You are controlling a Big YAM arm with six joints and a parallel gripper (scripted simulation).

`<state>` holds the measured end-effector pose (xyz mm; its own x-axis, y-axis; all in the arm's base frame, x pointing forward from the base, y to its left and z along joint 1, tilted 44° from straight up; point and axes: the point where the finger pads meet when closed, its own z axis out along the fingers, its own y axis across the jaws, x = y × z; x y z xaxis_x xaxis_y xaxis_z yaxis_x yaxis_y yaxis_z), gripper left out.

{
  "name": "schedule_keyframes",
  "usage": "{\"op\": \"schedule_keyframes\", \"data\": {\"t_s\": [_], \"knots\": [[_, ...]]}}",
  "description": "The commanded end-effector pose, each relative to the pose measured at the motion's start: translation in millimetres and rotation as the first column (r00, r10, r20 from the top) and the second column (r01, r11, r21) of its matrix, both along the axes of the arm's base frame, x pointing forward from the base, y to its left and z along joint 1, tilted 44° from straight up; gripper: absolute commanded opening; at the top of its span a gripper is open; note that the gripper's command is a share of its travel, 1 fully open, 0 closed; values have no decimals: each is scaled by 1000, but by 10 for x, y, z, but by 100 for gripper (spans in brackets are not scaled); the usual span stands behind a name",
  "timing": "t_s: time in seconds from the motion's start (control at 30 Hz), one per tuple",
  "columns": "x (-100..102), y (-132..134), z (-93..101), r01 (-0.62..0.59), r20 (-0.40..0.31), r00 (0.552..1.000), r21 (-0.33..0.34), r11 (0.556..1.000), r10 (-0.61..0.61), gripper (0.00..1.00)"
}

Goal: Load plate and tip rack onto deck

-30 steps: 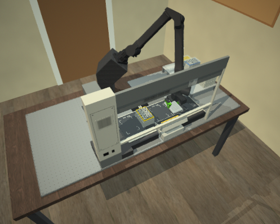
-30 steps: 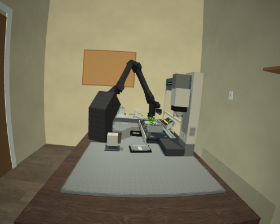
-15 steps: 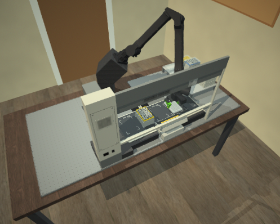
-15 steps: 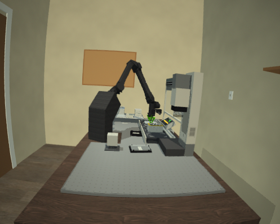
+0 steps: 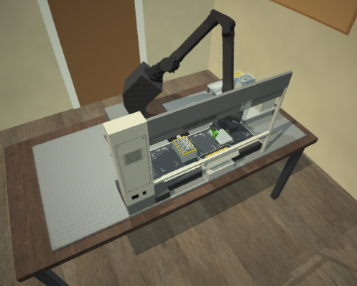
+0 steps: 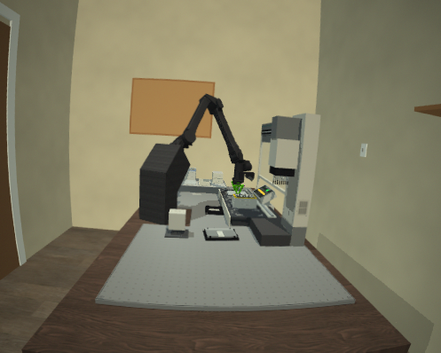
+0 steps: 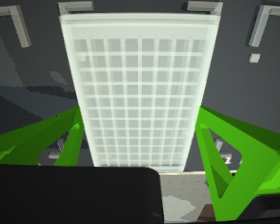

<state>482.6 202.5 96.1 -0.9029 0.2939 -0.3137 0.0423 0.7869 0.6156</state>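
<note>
My gripper [image 5: 215, 133] [image 6: 238, 188] [image 7: 139, 112] is shut with its green fingers on the long sides of the white sample plate [image 5: 225, 136] [image 7: 141, 85]. The plate shows a pale grid of wells. It is held level and low over a deck position, right of the middle in the top view. Grey corner brackets [image 7: 75, 6] show just past its far end. I cannot tell whether a lid is on it or whether it touches the deck. A tip rack [image 5: 184, 146] [image 6: 244, 202] with a yellow plate and no cover stands on a deck position further left in the top view.
The deck lies under a grey gantry beam [image 5: 218, 104] with a cream tower [image 5: 129, 158] at one end. The shelf [image 5: 215, 87] behind holds more racks [image 5: 245, 77]. A black low frame [image 6: 220, 234] holding a pale flat piece and a white box [image 6: 178, 219] stand on the grey mat.
</note>
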Motion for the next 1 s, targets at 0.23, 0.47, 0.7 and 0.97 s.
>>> {"op": "schedule_keyframes", "data": {"t_s": [0.23, 0.47, 0.7, 0.97], "knots": [[74, 30, 25, 9, 17, 1000, 9, 1000, -10, 0], [111, 54, 96, 8, 33, 999, 14, 1000, -9, 0], [141, 85, 127, 6, 42, 999, 17, 1000, -7, 0], [131, 97, 25, 5, 25, 1000, 12, 1000, -5, 0]]}}
